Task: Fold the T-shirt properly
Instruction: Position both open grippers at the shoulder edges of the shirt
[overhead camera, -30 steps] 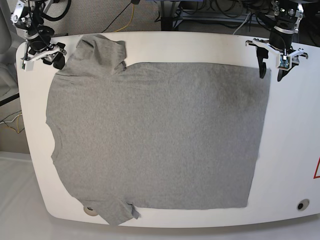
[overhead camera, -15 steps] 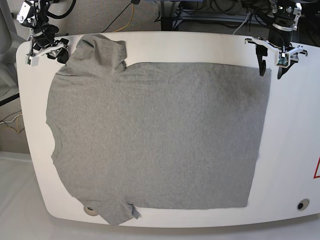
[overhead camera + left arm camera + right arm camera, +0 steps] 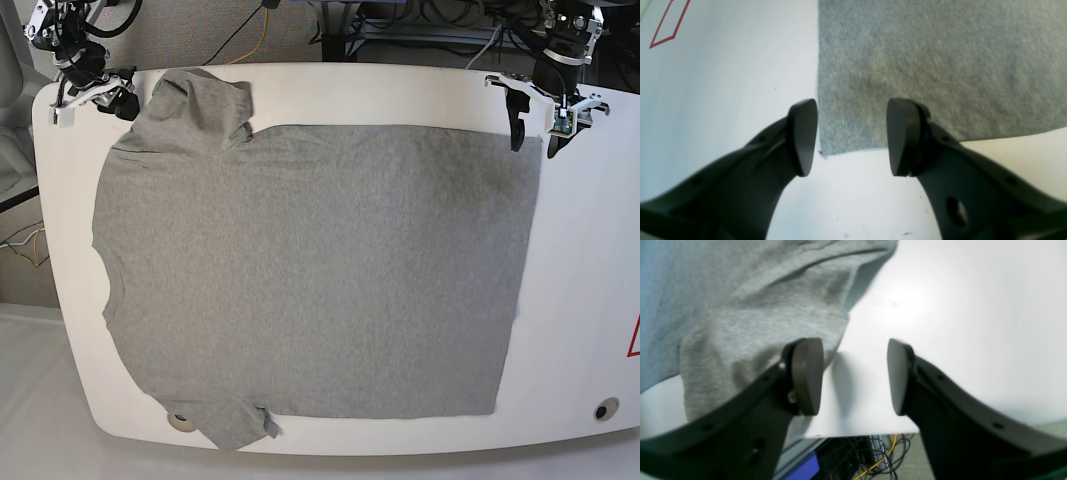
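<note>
The heather-grey T-shirt lies flat on the white table, plain side up, with the collar at the left and the hem at the right. One sleeve is bunched at the back left, the other lies at the front left. My left gripper is open and empty high above the back-right hem corner, one finger on each side of that corner. My right gripper is open and empty at the back left, beside the bunched sleeve; its left finger overlaps the sleeve edge.
The table's back edge runs just behind both grippers, with cables on the floor beyond it. A red outline mark is on the table to the right of the hem. Small round holes sit at the front right and front left.
My right gripper has drawn back and down toward the table's back-left corner. My left gripper has shifted slightly toward the back edge. The shirt has not moved.
</note>
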You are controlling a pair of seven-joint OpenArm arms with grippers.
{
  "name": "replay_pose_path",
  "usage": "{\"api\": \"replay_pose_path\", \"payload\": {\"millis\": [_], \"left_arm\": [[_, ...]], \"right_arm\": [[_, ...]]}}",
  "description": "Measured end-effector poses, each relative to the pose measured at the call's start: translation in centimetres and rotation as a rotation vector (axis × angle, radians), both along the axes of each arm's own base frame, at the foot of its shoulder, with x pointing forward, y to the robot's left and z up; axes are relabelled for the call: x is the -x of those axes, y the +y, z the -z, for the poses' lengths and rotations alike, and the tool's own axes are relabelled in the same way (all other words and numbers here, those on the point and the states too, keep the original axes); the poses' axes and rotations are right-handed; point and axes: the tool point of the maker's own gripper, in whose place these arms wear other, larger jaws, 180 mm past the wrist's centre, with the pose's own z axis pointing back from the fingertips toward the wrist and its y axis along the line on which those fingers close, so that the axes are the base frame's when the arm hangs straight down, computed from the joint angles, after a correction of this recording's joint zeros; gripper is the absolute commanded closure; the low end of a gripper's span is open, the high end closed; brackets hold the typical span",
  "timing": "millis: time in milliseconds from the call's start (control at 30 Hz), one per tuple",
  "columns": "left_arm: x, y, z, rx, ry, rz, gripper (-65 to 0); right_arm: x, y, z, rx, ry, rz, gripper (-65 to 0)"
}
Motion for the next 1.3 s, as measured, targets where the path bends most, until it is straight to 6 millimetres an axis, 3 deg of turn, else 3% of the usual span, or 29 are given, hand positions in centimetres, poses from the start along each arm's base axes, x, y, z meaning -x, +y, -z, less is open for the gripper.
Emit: {"api": "replay_pose_path", "payload": {"millis": [167,367,600,1300], "left_arm": [[-0.3,0.0,0.1,0.029,0.0,-0.023,-32.6],[0.9,1.8,3.4,0.142,0.133,-0.147,-32.3],[1.7,3.5,4.9,0.167,0.171,-0.214,-32.4],[1.4,2.7,4.4,0.166,0.156,-0.179,-32.7]], "right_arm": [[0.0,0.1,0.0,0.004,0.001,0.002,-29.8],[-0.2,1.0,0.1,-0.032,-0.033,0.021,-29.7],[-0.1,1.5,0.2,-0.043,-0.041,0.018,-29.3],[-0.4,3.8,0.4,-0.081,-0.062,-0.028,-29.7]]}}
